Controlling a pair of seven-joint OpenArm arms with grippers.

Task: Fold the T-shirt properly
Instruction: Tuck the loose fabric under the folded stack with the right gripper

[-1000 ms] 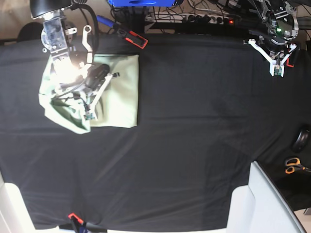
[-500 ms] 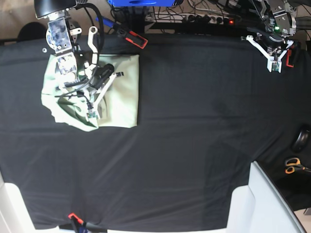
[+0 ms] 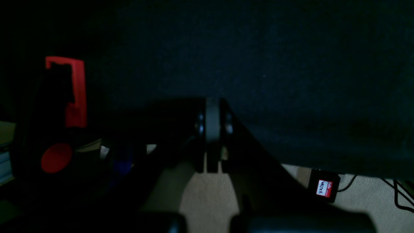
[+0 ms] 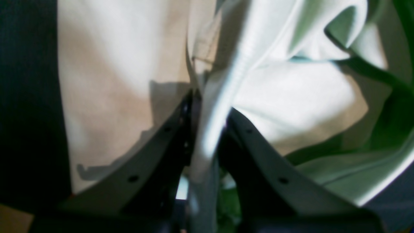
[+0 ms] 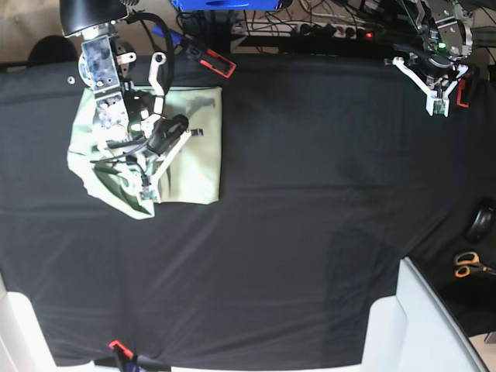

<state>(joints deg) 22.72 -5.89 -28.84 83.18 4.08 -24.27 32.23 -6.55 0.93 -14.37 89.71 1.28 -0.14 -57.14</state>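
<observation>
Over at nine to ten o'clock on the table, the T-shirt (image 5: 194, 155) lies on the black cloth (image 5: 310, 232), partly folded: its right part is a flat, straight-edged panel, its left part bunched and rumpled, with a loose lobe sagging toward seven o'clock. The right arm comes in from twelve o'clock above it, and the right gripper (image 5: 145, 192) sits right over the crumpled side. Close up from its wrist, the jaws are pinched tight on a ridge of pale green fabric (image 4: 220, 97) that rises between them; to the ridge's left the shirt looks smooth, to its right it folds and curls over itself.

Just past the shirt's top edge, at about eleven o'clock, a red-and-black clamp (image 5: 218, 63) lies on the cloth.

The middle of the table is plain black cloth.

Up at one to two o'clock the left arm stands well apart from the shirt, and the left gripper (image 5: 439, 111) points down near the cloth's far edge with its jaws closed on nothing; the wrist view shows the two fingers pressed together against dark cloth. A red piece (image 5: 463, 93) sits just beside it.

Down at four o'clock, orange-handled scissors (image 5: 469, 265) rest off the cloth's right side, with a pale panel (image 5: 418, 325) at five o'clock
</observation>
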